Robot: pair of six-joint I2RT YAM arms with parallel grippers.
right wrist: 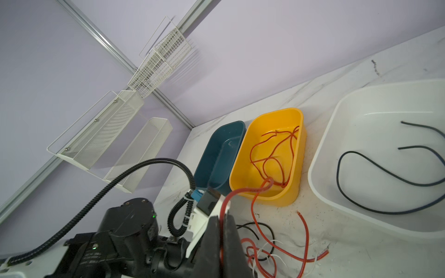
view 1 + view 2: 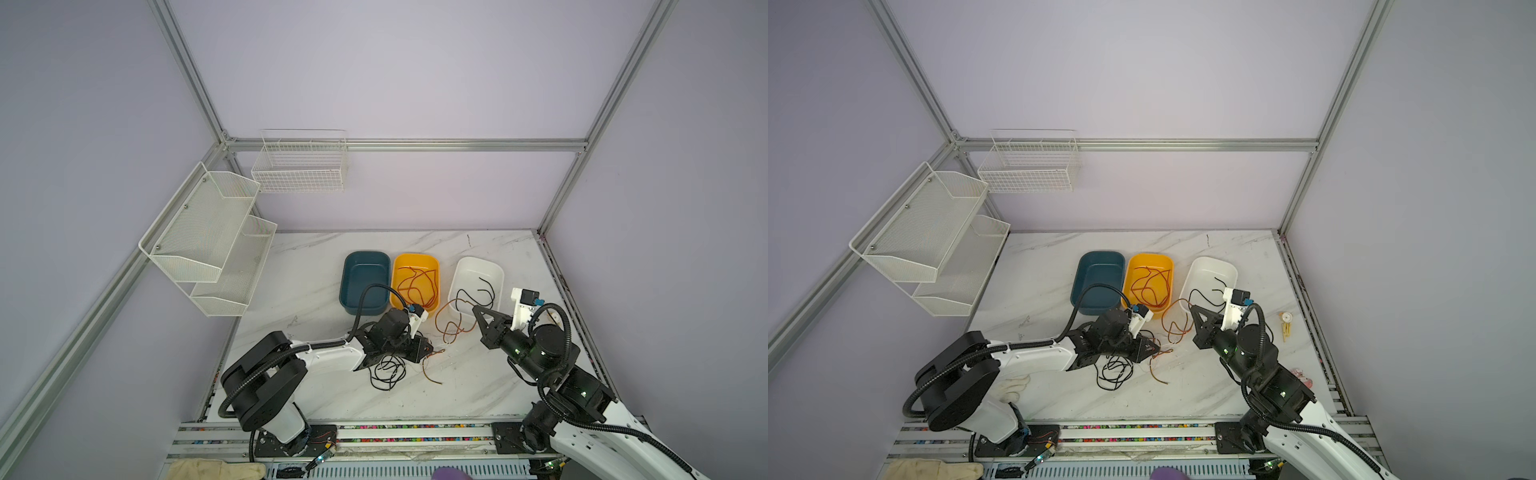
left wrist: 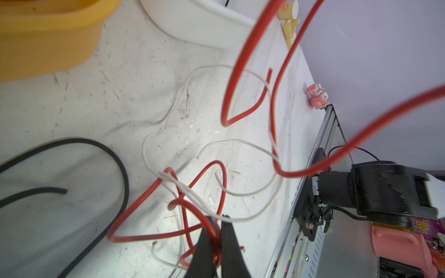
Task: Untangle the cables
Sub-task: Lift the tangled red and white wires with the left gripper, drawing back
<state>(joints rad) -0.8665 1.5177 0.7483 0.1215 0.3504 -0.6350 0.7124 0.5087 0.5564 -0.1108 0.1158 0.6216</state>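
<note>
A tangle of red, white and black cables [image 2: 432,353] lies on the marble table in front of the bins. In the left wrist view my left gripper [image 3: 218,231] is shut on a red cable [image 3: 242,55] low in the tangle, with white cable [image 3: 231,140] and black cable [image 3: 122,168] beside it. My right gripper [image 2: 475,308] is raised near the white bin [image 2: 478,262]. It is shut on a red cable [image 1: 240,190] that loops down to the table. More red cables lie in the yellow bin [image 2: 415,258]. A black cable lies in the white bin [image 1: 320,149].
A blue bin [image 2: 365,254] stands left of the yellow one. A loose black cable coil [image 2: 386,374] lies by the left arm. Small toys [image 2: 1285,326] sit near the table's right edge. Wire racks [image 2: 208,232] hang on the left wall.
</note>
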